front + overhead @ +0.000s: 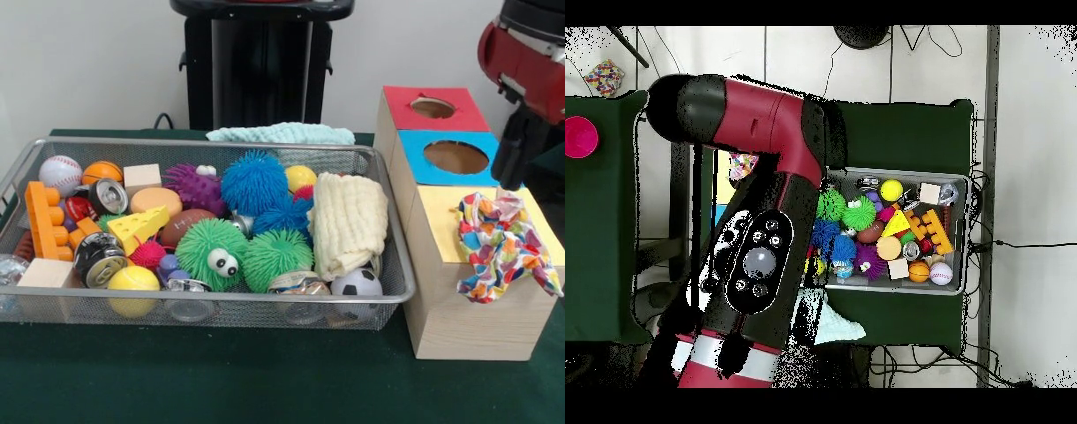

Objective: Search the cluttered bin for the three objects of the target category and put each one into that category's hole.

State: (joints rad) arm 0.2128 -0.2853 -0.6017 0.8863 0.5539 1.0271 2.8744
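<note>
Yellow-topped box (pixel 439 231), end effector (pixel 514 157) above.

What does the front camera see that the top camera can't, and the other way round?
Only the front view shows the red-topped hole, the blue-topped hole and the cream cloth in the bin. Only the overhead view shows the red arm stretched over the boxes and a pink disc on another green table. Both show the bin's toys, the dotted cloth on the yellow box top and the mint cloth outside the bin.
</note>
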